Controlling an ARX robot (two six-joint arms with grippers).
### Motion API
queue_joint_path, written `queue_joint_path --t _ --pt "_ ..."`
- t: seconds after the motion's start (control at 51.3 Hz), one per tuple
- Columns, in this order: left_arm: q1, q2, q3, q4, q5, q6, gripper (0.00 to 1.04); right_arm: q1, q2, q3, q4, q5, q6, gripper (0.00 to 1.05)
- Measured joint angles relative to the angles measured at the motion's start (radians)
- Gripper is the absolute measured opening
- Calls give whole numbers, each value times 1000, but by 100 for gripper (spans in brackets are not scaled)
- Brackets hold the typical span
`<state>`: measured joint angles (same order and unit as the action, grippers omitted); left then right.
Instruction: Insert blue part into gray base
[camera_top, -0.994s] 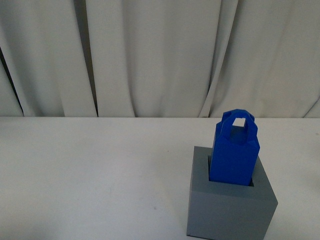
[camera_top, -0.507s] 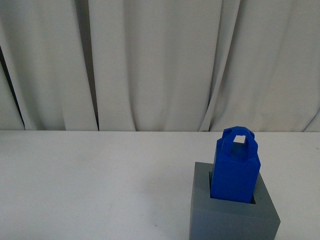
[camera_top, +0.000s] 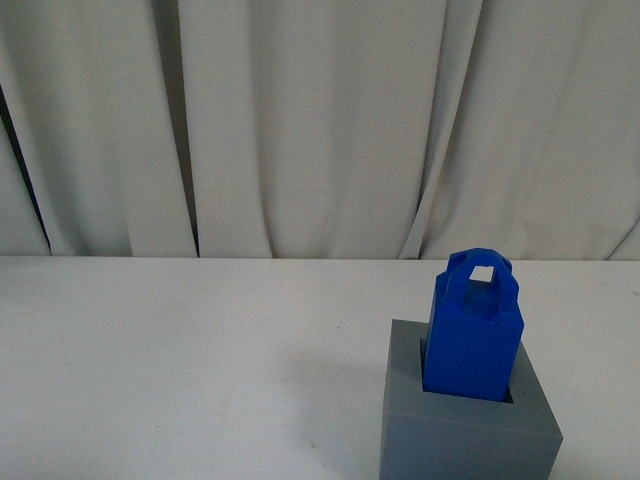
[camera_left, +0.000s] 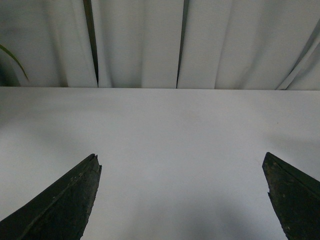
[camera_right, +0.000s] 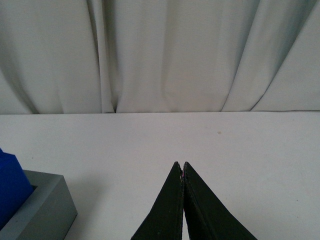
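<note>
1. One white worktop (camera_top: 180, 350) spans the front view, its left and middle parts bare, with pleated white curtains (camera_top: 300, 120) hanging behind it.
2. One gray base (camera_top: 465, 435) stands on the worktop at the right of the front view, near the robot; its lower part runs out of the picture.
3. One blue part (camera_top: 472, 345) stands upright in the recess in the base's top, its lower end down inside and most of its body rising above the rim. A thin dark gap shows at the recess on its right side.
4. One loop handle (camera_top: 480, 268) crowns the blue part, and the worktop shows through its square hole.
5. Neither arm appears in the front view.
6. In the left wrist view, the left gripper (camera_left: 182, 200) shows two dark fingers (camera_left: 65, 205) spread wide apart, with only bare worktop (camera_left: 175, 130) between them and nothing held.
7. In the right wrist view, the right gripper (camera_right: 182, 172) shows two dark fingers (camera_right: 167, 210) pressed together tip to tip, with nothing between them.
8. In that same view the base (camera_right: 42, 210) with a corner of the blue part (camera_right: 10, 187) sits at the picture's edge, apart from the closed fingers, with bare worktop (camera_right: 225, 145) around.
</note>
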<state>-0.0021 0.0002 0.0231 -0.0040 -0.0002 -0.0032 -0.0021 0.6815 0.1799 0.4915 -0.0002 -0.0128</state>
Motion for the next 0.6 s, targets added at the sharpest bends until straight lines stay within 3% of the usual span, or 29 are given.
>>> queue_joint_path --t 0.604 --pt "0 0 0 0 0 0 99 0 -263 -131 -126 0 1 2"
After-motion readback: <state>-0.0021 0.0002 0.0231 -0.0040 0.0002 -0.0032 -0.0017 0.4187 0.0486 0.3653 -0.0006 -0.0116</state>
